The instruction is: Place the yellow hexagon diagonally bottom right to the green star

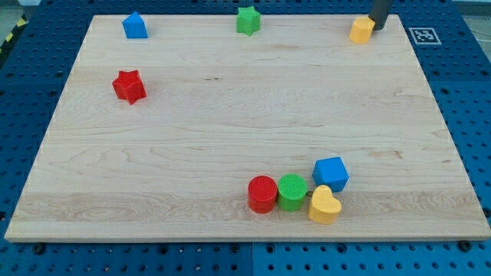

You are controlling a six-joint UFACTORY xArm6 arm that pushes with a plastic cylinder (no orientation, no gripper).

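Note:
The yellow hexagon (pixel 361 31) sits near the board's top right corner. The green star (pixel 248 21) sits at the top edge, middle, well to the hexagon's left. My tip (pixel 377 27) is at the view's top right, just right of the yellow hexagon and touching or nearly touching it. The rod runs up out of the frame.
A blue house-shaped block (pixel 135 26) is at the top left. A red star (pixel 129 86) lies at the left. At the bottom middle-right cluster a red cylinder (pixel 262 193), a green cylinder (pixel 292 192), a blue cube (pixel 331 174) and a yellow heart (pixel 324 205).

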